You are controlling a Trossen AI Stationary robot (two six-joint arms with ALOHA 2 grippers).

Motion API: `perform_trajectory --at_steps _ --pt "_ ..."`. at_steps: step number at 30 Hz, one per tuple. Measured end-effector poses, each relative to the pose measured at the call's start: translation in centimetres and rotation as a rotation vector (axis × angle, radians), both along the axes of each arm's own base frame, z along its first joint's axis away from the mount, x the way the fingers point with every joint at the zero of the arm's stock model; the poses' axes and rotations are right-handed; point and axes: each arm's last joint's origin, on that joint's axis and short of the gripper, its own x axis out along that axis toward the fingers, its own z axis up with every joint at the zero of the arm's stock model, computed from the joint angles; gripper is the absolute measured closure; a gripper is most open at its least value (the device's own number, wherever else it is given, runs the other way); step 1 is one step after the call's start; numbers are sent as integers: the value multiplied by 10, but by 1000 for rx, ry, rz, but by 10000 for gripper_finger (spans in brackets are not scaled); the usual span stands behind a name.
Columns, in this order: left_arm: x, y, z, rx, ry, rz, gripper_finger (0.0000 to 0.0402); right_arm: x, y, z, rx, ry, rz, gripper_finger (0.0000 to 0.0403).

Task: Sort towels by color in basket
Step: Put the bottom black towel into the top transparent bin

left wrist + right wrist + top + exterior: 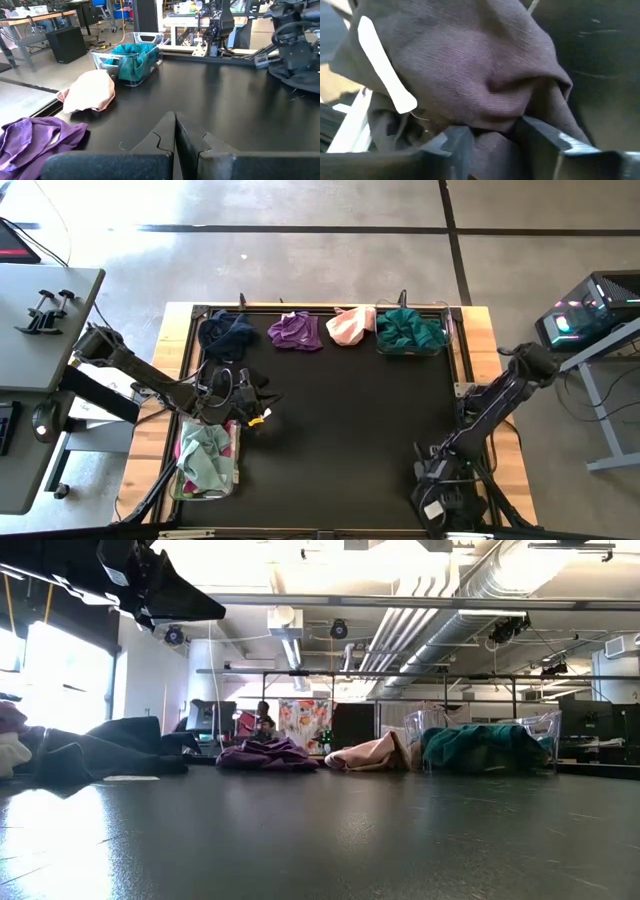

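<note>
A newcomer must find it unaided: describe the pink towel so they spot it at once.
Follow the far edge of the black table, where cloth piles sit in a row. The pink towel lies between the purple towels and the clear bin of teal towels. It alone is pale pink.

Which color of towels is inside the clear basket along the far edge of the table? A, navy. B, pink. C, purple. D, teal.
D: the teal towels fill the clear basket, while the purple pile and the pink pile lie loose on the mat beside it.
</note>
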Motion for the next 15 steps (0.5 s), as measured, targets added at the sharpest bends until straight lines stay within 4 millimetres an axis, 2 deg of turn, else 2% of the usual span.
perform_trajectory --at_steps 2,5,7,12,15 --pt "0 0 0 -1 -1 0 402 0 0 -2 -20 -10 4 291" --pt "0 0 0 -1 -1 0 402 2 -4 -1 -77 -27 -98 352" --pt "0 0 0 -2 -3 0 401 8 -9 2 -112 -108 -156 387" --pt "0 0 2 -10 -20 0 401 20 -31 19 -337 -473 -304 384" --pt "0 0 2 -10 -20 0 402 31 -48 37 -518 -749 -396 397"
